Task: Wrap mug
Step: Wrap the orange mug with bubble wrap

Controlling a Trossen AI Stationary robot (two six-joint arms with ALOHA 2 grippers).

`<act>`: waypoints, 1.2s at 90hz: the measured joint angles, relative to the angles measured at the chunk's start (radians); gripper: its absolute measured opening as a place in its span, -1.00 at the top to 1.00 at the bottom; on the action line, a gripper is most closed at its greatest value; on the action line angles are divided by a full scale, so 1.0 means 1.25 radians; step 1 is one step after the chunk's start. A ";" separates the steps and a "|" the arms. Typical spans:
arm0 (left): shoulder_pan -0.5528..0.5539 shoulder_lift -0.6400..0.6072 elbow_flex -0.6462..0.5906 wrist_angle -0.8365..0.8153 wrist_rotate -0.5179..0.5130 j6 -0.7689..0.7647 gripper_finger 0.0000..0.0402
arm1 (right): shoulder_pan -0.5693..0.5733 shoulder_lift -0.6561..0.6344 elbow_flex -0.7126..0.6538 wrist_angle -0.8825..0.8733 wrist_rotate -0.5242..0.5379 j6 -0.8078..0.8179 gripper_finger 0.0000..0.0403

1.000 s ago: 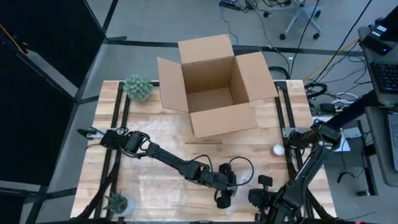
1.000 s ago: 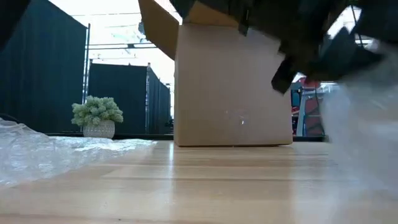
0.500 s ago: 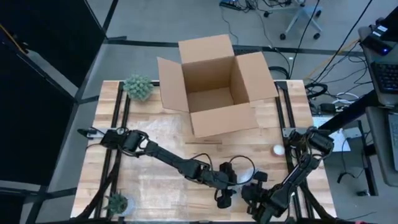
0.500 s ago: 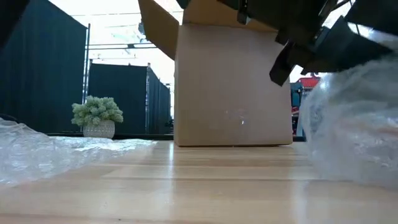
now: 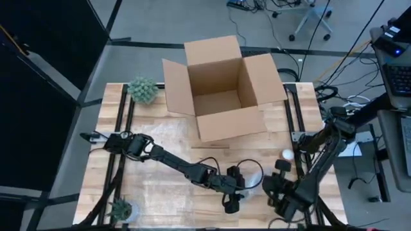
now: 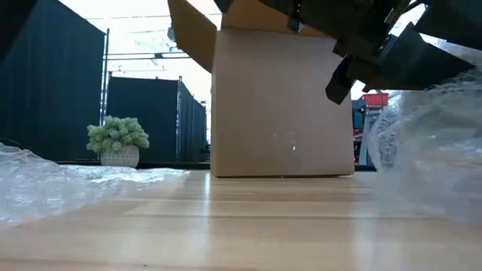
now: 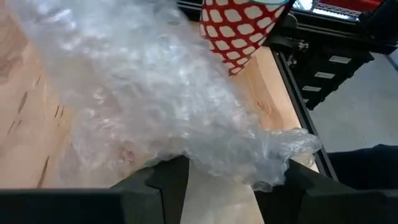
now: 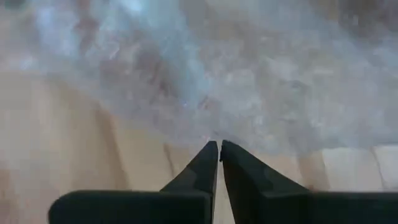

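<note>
Right gripper [image 5: 287, 192] pinched closed, shifted rightward, left gripper [image 7: 217, 186] spread under bubble wrap [image 7: 155, 93]

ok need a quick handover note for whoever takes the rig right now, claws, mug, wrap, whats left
Left claw: open, fingers either side of the edge of the bubble wrap, at the table's front edge.
Right claw: shut, tips at the wrap, holding nothing visible.
Mug: red with white pattern, beside the wrap, still bare.
Open cardboard box stands at the back of the table.
Done: wrap not yet over the mug.
Left: cover it fully and tuck the loose end.
</note>
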 joint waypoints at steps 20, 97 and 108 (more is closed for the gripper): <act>-0.001 0.000 0.000 0.001 0.003 0.002 0.27 | -0.038 -0.003 -0.126 0.293 0.000 -0.070 0.94; 0.079 0.004 0.010 -0.094 -0.015 -0.006 0.27 | -0.022 -0.073 -0.254 0.581 0.025 -0.072 1.00; 0.088 0.005 0.009 -0.102 -0.014 -0.007 0.27 | -0.035 -0.072 -0.255 0.545 0.063 -0.072 1.00</act>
